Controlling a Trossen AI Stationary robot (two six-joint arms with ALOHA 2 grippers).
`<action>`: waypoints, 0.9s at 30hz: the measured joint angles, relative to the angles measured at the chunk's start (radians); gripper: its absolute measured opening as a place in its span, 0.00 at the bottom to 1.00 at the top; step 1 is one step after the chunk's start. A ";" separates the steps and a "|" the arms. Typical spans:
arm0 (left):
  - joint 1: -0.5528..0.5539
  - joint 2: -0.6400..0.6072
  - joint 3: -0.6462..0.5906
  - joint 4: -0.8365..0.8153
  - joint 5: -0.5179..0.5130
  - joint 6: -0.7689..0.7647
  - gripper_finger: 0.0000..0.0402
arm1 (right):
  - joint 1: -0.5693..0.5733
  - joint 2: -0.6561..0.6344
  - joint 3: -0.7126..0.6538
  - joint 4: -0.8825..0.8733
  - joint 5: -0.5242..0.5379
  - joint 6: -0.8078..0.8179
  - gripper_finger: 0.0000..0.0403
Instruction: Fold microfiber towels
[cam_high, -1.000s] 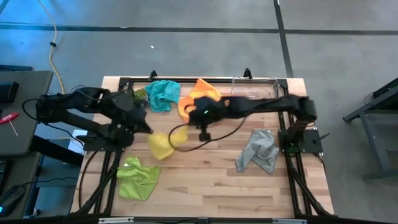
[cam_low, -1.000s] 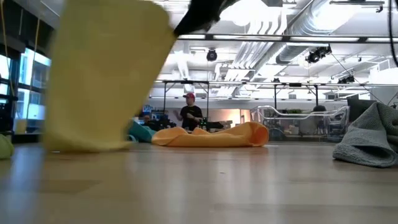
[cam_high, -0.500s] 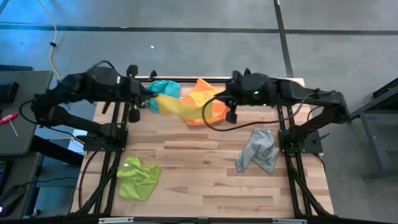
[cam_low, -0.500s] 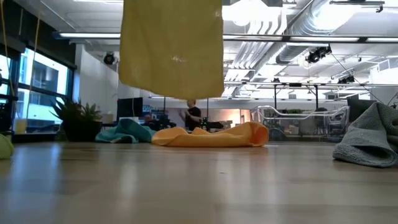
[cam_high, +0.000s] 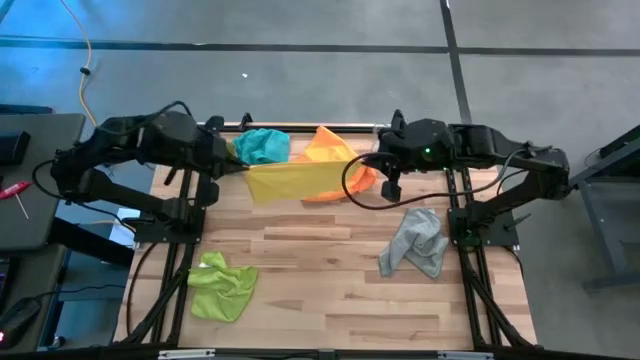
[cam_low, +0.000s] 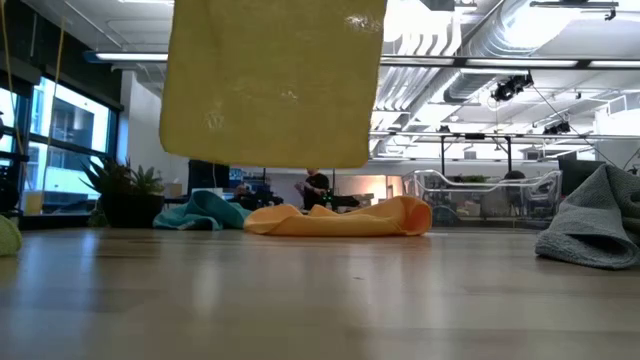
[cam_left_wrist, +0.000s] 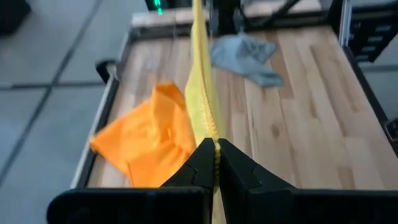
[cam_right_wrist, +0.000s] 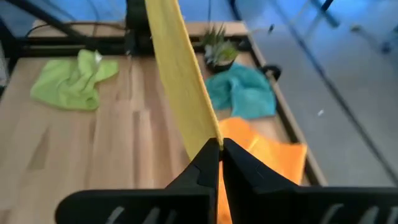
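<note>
My left gripper and right gripper each pinch one edge of yellow towel, stretched between them above table, over orange towel.

An open-plan lab: exposed ceiling ducts (industrial), concrete floor, distant workstations.

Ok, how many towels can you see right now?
5: yellow towel stretched in the air between left gripper and right gripper; teal towel and orange towel at the back; grey towel right; lime green towel front left.
</note>
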 joint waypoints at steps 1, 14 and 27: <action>0.000 0.007 0.000 -0.009 0.000 -0.006 0.00 | 0.008 0.004 0.000 -0.017 0.000 0.010 0.00; -0.120 0.032 -0.214 0.001 -0.047 -0.058 0.00 | 0.160 0.033 -0.208 -0.042 0.167 0.148 0.00; -0.128 0.027 -0.218 0.000 -0.232 0.244 0.00 | 0.091 0.021 -0.104 -0.138 0.260 -0.056 0.00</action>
